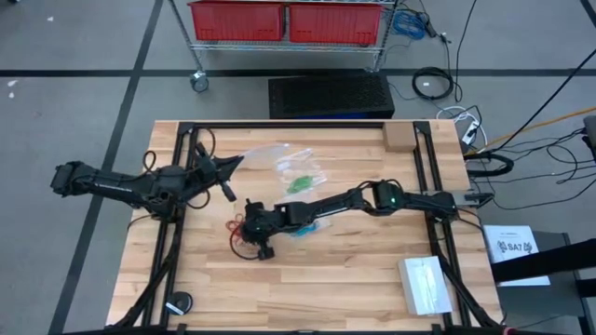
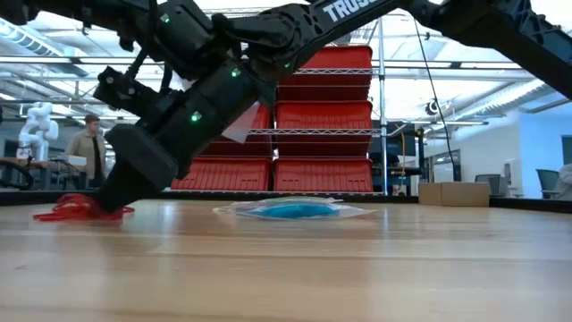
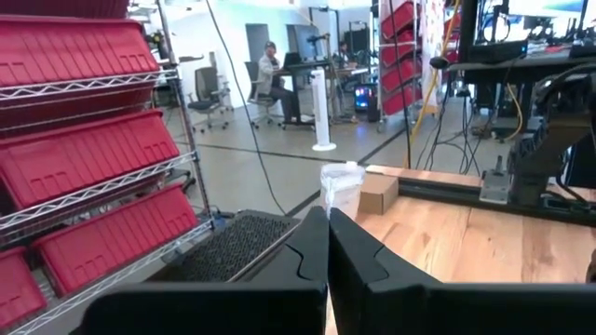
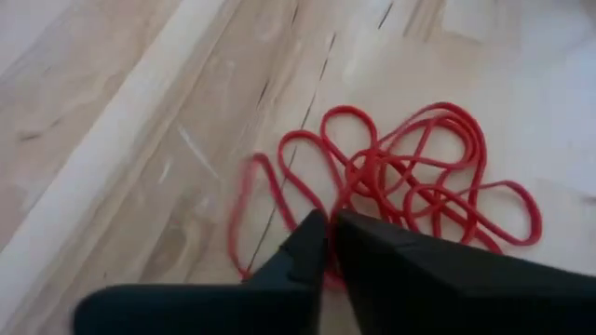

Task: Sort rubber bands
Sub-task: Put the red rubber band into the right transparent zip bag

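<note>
The red rubber bands [image 4: 419, 177] lie in a loose tangle on the wooden table [image 1: 326, 288], left of centre. My right gripper [image 4: 331, 223] slants down onto them, shut on their strands. The blue bands [image 2: 290, 210] sit inside a clear bag on the table under my right arm. The green bands [image 1: 300, 183] lie in another clear bag farther back. My left gripper [image 3: 328, 216] is level above the table's far left. It is shut, and a strip of clear plastic bag [image 3: 340, 191] hangs forward and down from its fingertips. My right gripper pinches a few strands at the near edge of the red tangle [image 4: 346, 207] between its two fingertips, slanting down from the table's right side. The tangle still lies on the table. My left gripper appears to pinch an edge of the clear bag [image 3: 337, 212] at its fingertips. The fingers hide the place of contact.
A cardboard box [image 1: 399, 138] stands at the far right corner and a white packet [image 1: 426, 284] at the near right. A black round object [image 1: 179, 302] lies at the near left. Black rails [image 1: 424, 167] run along both sides. A rack of red bins [image 1: 289, 20] stands behind the table.
</note>
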Action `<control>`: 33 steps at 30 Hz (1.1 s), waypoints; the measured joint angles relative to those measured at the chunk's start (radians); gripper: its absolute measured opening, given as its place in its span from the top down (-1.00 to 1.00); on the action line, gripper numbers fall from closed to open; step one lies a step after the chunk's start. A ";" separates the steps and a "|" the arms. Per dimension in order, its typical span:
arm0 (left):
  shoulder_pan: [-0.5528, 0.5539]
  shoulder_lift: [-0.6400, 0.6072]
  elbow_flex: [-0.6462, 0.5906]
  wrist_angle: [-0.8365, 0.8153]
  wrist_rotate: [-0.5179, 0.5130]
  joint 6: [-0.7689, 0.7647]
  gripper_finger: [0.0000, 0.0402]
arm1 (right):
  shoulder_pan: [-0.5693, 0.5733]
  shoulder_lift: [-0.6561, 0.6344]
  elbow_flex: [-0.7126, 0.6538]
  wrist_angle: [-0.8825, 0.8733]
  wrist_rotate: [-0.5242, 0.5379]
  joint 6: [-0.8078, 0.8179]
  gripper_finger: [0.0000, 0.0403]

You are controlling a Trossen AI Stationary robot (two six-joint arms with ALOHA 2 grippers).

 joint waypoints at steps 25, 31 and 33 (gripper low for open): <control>0.000 0.000 0.000 -0.011 0.000 -0.002 1.00 | -0.010 -0.088 0.281 -0.351 -0.010 0.005 1.00; 0.000 -0.007 0.000 -0.024 -0.005 -0.002 1.00 | -0.011 -0.132 0.281 -0.388 -0.025 0.012 1.00; 0.000 -0.013 0.000 -0.028 -0.007 -0.002 1.00 | -0.010 -0.137 0.281 -0.418 -0.073 0.021 1.00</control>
